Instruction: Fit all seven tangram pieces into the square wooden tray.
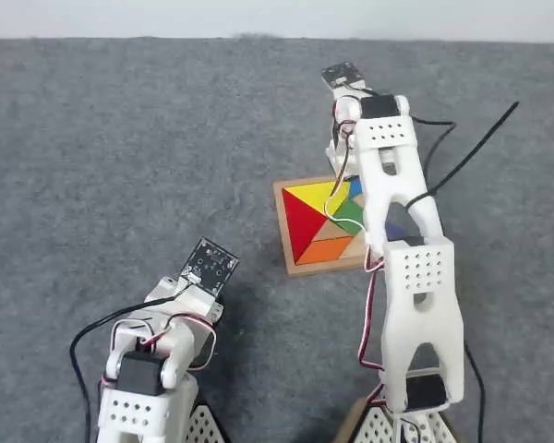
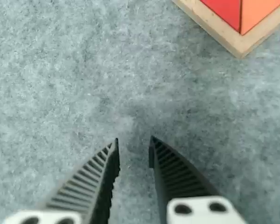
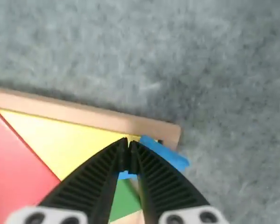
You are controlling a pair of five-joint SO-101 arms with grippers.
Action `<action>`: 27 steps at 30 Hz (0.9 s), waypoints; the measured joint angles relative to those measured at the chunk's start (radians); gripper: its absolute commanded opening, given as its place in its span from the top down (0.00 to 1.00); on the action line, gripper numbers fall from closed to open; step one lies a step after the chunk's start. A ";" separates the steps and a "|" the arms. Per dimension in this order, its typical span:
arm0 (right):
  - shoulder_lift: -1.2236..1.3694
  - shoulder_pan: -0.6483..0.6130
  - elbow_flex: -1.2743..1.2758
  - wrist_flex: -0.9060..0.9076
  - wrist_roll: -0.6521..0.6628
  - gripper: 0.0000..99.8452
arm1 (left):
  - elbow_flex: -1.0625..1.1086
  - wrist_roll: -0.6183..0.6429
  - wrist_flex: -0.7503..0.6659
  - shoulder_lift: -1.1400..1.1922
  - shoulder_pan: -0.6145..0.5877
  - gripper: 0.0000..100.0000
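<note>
Square wooden tray [image 1: 283, 231] sits right of centre on the grey surface [image 1: 120, 138], turned slightly off square to the surface's far edge. In it we see the red triangle [image 1: 300, 226] along the left rim, the yellow triangle [image 1: 312, 196] along the far rim, the orange piece [image 1: 325, 249] at the near rim and the green piece [image 1: 349, 210] further right. The right arm reaches over the tray's right side and covers that part from above. Right gripper [image 3: 129, 142] hangs over the far right corner, jaws together with only a hairline slit, tips above the seam where yellow meets the blue piece [image 3: 163, 151]. Blue lies along the corner and reaches toward the rim [image 3: 84, 112]; we cannot tell if it is seated flat. Left gripper [image 2: 133, 142] is at the near left, low over bare felt, jaws a narrow gap apart and holding nothing. The tray's near left corner [image 2: 224, 35] is well apart from it. A broad stretch of surface lies left of and beyond the tray.
</note>
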 measured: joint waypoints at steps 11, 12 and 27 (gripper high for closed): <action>0.000 -0.043 0.043 0.006 0.064 0.99 | 0.000 0.000 0.000 0.000 0.000 0.90; 0.000 -0.049 0.043 0.006 0.072 0.99 | 0.000 0.000 0.000 0.000 0.000 0.90; -0.272 -0.100 0.348 -0.086 0.107 0.99 | 0.000 0.000 0.000 0.000 0.000 0.90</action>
